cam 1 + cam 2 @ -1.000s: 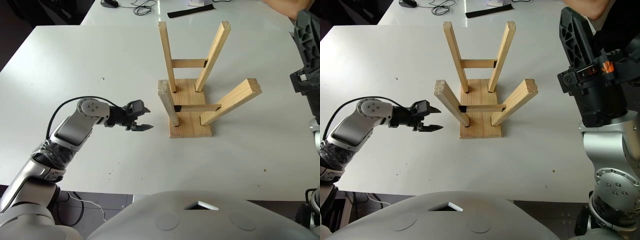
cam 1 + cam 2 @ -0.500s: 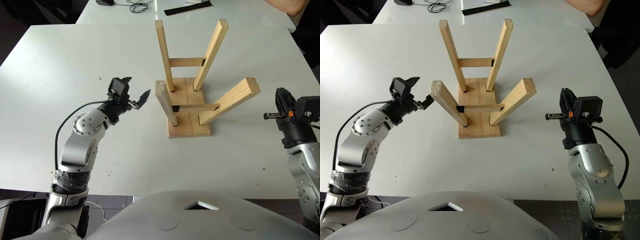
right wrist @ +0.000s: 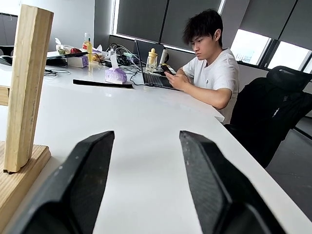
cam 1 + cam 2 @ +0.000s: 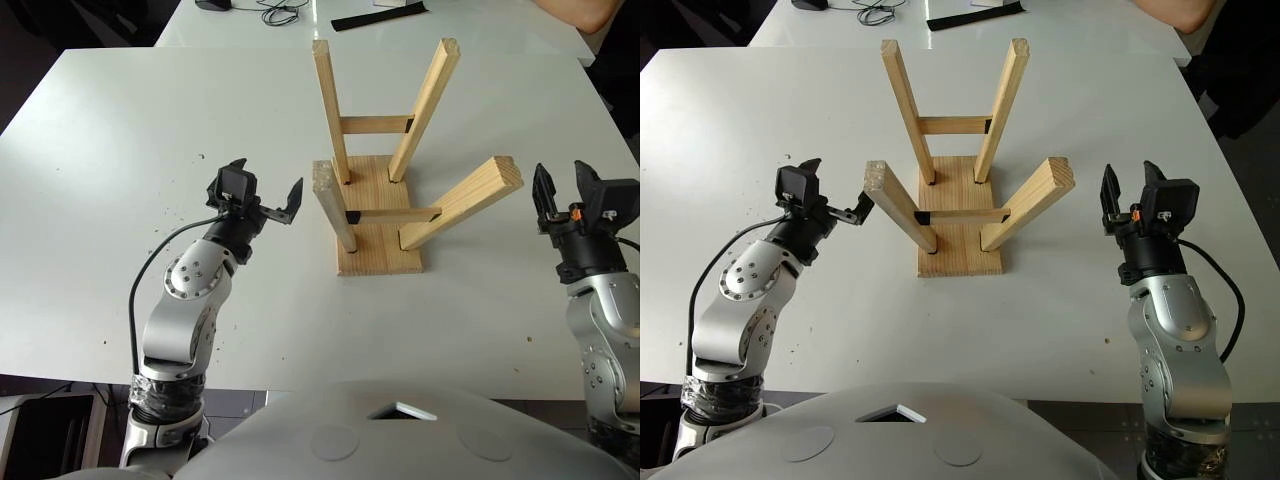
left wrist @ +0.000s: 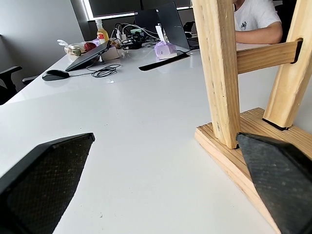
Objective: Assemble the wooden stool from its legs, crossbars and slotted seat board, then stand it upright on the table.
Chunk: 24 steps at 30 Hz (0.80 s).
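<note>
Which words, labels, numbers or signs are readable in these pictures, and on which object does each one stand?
None can be read.
Pale wooden upside-down stool: bears no print.
Yellow bottle on the far desk: label too small to read.

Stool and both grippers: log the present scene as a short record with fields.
stool: assembled, upside down on the white table
seat board: flat on the table
legs: four, set in the board, pointing up
crossbars: two, each joining a pair of legs
left gripper: open, empty, on the stool's left, apart from it
right gripper: open, empty, on the stool's right, apart from it
task state: stool not yet stood upright
</note>
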Tool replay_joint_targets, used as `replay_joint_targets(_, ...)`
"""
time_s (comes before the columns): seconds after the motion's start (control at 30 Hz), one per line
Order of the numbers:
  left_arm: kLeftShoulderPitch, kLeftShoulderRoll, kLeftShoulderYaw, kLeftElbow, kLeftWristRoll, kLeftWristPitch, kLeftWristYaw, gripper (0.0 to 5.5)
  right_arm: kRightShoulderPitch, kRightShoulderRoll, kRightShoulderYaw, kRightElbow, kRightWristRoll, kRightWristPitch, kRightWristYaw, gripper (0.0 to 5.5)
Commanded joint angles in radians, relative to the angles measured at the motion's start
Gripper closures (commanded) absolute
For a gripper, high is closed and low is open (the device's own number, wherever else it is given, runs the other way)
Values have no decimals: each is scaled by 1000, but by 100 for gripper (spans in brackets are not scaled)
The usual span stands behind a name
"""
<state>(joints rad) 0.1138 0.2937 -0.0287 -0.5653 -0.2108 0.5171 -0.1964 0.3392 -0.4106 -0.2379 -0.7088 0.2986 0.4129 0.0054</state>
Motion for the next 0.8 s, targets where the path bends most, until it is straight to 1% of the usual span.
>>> replay_joint_targets(0.03,-2,3,34,-5,27,36,32,10,-16,-21,-118,74,-84,66,-51,266)
replay_joint_targets(0.1,-19,19,63,-1,30,42,29,10,-23,-46,-202,132,-129,70,-71,266)
replay_joint_targets(0.13,-28,28,70,-7,28,45,20,10,-29,-53,-223,141,-143,74,-74,266)
replay_joint_targets(0.17,-40,38,71,-15,24,50,8,10,-33,-56,-229,135,-156,81,-72,266)
replay_joint_targets(0.23,-58,73,53,-44,22,74,-27,10,-43,-59,-161,82,-186,100,-52,266)
replay_joint_targets(0.3,-65,95,28,-84,6,112,-57,10,-64,-34,-48,6,-189,136,-33,266)
replay_joint_targets(0.37,-55,99,-20,-155,-39,188,-86,10,-111,19,156,-85,-182,202,-20,266)
replay_joint_targets(0.4,-52,86,-46,-195,-68,239,-85,10,-146,67,283,-123,-171,244,-22,266)
replay_joint_targets(0.47,-59,74,-110,-253,-93,311,-82,10,-210,133,491,-169,-166,321,-16,266)
replay_joint_targets(0.5,-73,57,-135,-269,-103,339,-72,10,-232,154,573,-180,-173,351,-14,266)
replay_joint_targets(0.53,-90,44,-160,-273,-101,359,-59,10,-241,168,619,-183,-176,367,-11,266)
replay_joint_targets(0.57,-106,27,-179,-267,-96,381,-46,10,-239,176,634,-178,-186,374,-13,266)
replay_joint_targets(0.6,-119,12,-190,-253,-87,395,-32,10,-232,178,626,-166,-197,382,-20,266)
replay_joint_targets(0.67,-133,-3,-199,-224,-59,417,-6,10,-231,169,578,-135,-224,394,-27,266)
replay_joint_targets(0.8,-148,-26,-181,-202,-27,433,15,10,-235,163,464,-84,-246,387,-28,266)
